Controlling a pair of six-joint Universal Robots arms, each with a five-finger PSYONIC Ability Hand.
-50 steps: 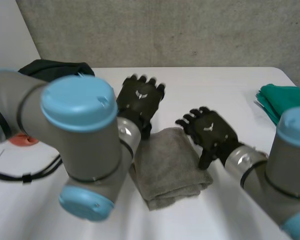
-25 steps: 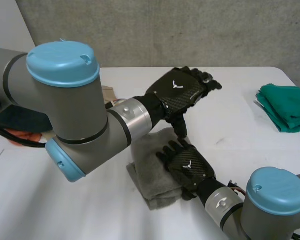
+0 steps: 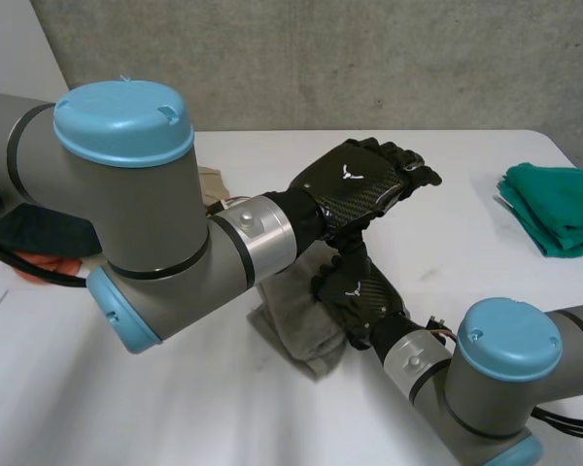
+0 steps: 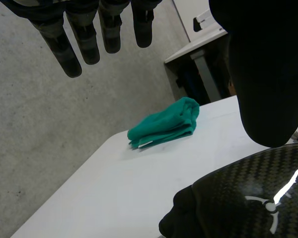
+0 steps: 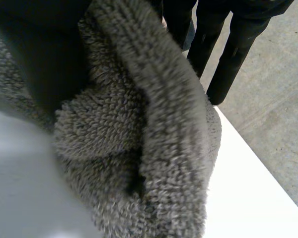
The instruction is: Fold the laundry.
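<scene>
A grey towel (image 3: 291,316), folded small, lies on the white table (image 3: 466,165) in front of me. My right hand (image 3: 355,303) sits on the towel's right edge. In the right wrist view the towel (image 5: 154,148) bulges up in a thick fold between the thumb (image 5: 44,54) and the fingers (image 5: 228,49), pinched there. My left hand (image 3: 355,184) hovers just beyond and above the right one, with straight fingers (image 4: 84,39) and nothing in it. The left wrist view shows the back of the right hand (image 4: 238,203) under its palm.
A folded green cloth (image 3: 559,204) lies at the table's right edge, also seen as the green cloth (image 4: 164,124) past the left fingertips. A dark garment (image 3: 39,233) and an orange item (image 3: 39,267) lie at the far left behind my left arm.
My right hand came from the towel's right side onto its edge and closed, bunching the cloth. My left hand left the towel's far edge and swung right, above the right hand.
</scene>
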